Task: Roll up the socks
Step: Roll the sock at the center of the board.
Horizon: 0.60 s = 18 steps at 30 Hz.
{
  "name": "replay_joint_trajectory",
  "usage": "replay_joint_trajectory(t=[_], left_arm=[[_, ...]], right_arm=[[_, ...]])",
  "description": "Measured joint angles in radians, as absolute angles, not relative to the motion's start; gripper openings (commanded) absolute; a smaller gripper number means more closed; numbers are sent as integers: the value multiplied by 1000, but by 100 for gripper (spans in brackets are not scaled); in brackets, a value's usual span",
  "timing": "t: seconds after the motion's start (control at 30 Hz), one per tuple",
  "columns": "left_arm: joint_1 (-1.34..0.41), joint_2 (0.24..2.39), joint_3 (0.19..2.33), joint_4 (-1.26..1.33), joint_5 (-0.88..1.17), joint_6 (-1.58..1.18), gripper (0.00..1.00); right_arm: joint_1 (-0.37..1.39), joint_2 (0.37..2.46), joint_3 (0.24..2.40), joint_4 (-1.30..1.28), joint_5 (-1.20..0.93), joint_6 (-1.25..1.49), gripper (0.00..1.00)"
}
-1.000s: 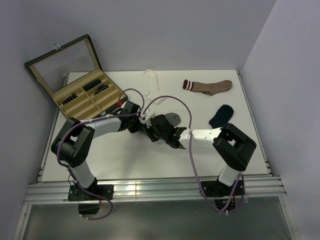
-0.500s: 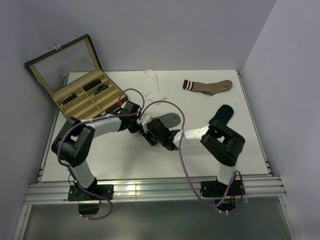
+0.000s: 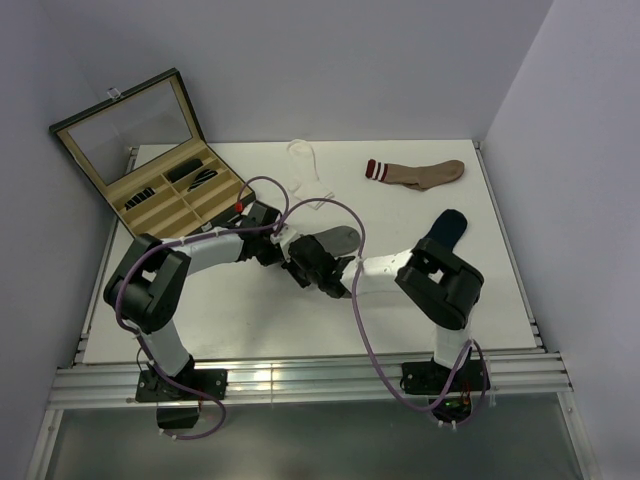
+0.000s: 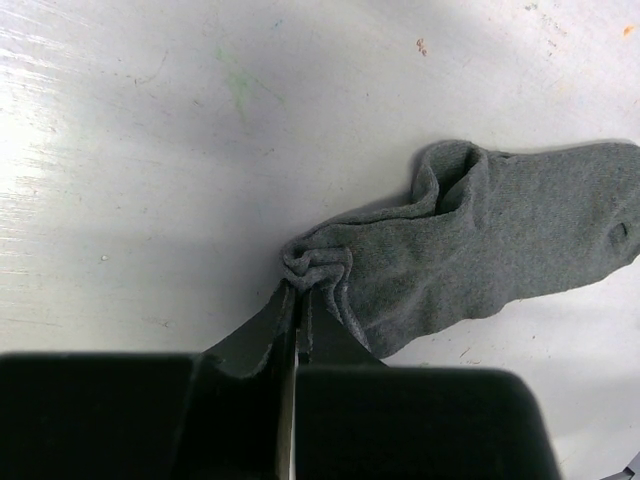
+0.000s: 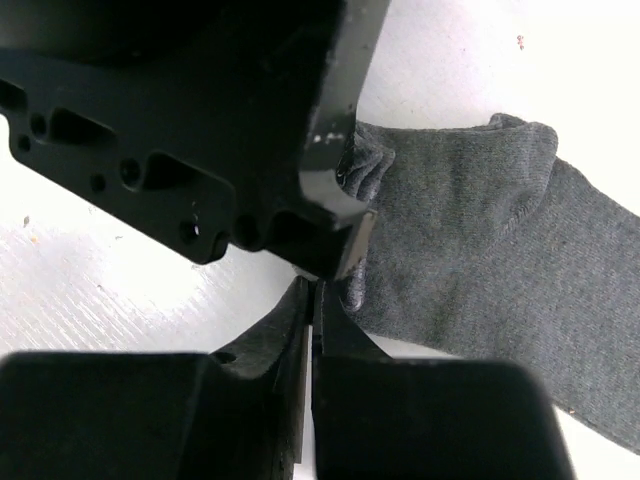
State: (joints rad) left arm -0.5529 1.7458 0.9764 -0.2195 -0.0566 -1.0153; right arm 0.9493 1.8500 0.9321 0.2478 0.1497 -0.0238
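Top external only: navy sock (image 3: 443, 231), white sock (image 3: 303, 158)

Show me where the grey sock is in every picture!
Top: grey sock mid-table, between the arms.
Left wrist: right of centre.
Right wrist: right side.
Shared landmark: left gripper pinching its bunched edge.
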Motion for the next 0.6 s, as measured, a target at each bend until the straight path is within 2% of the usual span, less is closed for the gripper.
replay_joint_trajectory(t=[0.07, 0.2, 0.33, 0.57, 0.6], left_arm=[[-553, 1745, 976, -220, -56, -1017, 9], [-547, 1729, 957, -214, -58, -1036, 27], [-527, 1660, 885, -205, -61, -1070, 37], [-492, 1544, 781, -154, -67, -1139, 66], [-491, 1530, 764, -137, -67, -1147, 67]], right_arm=[[949, 1850, 938, 236, 150, -16, 0], [927, 1848, 956, 196, 93, 22, 0], [863, 1834, 966, 147, -45, 108, 0], [723, 1830, 952, 128, -316, 287, 0], [702, 1830, 944, 137, -356, 316, 0]])
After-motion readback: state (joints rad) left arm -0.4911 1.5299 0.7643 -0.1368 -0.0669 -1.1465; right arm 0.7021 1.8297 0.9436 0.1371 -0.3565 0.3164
